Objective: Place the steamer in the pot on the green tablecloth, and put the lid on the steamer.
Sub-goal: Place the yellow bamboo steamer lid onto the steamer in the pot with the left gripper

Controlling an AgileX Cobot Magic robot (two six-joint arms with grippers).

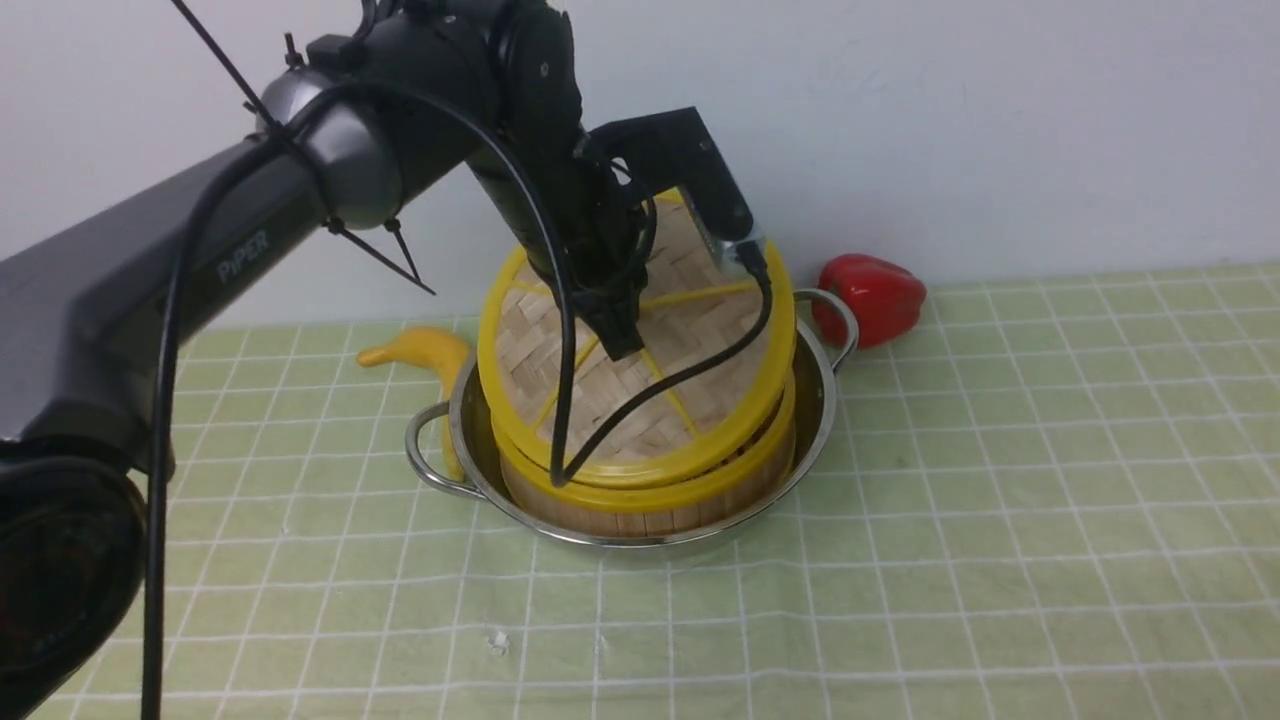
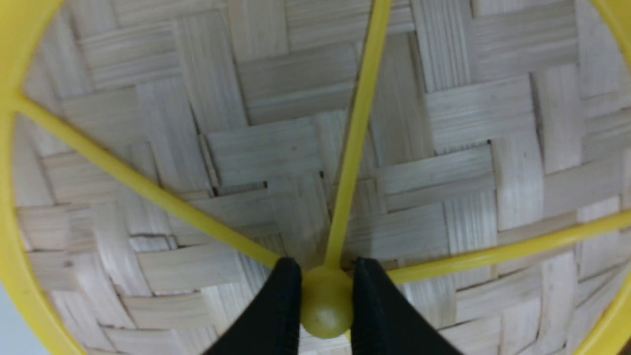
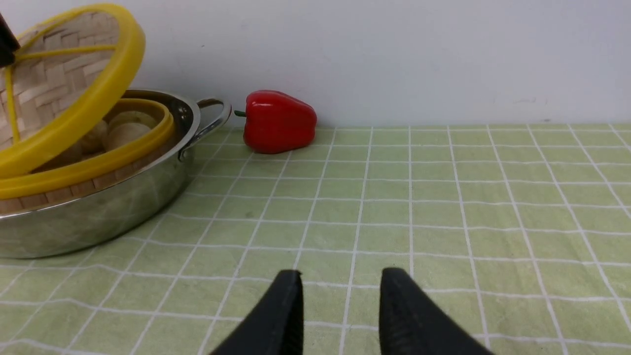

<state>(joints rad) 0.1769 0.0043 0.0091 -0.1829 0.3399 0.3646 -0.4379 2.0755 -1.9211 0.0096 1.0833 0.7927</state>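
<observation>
The steamer [image 1: 650,500] sits inside the steel pot [image 1: 815,400] on the green tablecloth [image 1: 1000,500]; pale buns [image 3: 123,130] show inside it in the right wrist view. My left gripper [image 1: 620,335] is shut on the centre knob [image 2: 326,303] of the woven lid [image 1: 590,390]. The lid is tilted: its near edge rests on the steamer's rim, its far edge is raised. The lid [image 2: 276,148] fills the left wrist view. My right gripper [image 3: 340,283] is open and empty, well above the cloth to the right of the pot [image 3: 98,212]; it does not show in the front view.
A red toy pepper [image 1: 870,298] lies by the wall, right of the pot's handle. A yellow banana-like toy [image 1: 425,350] lies behind the pot on the left. The white wall stands close behind.
</observation>
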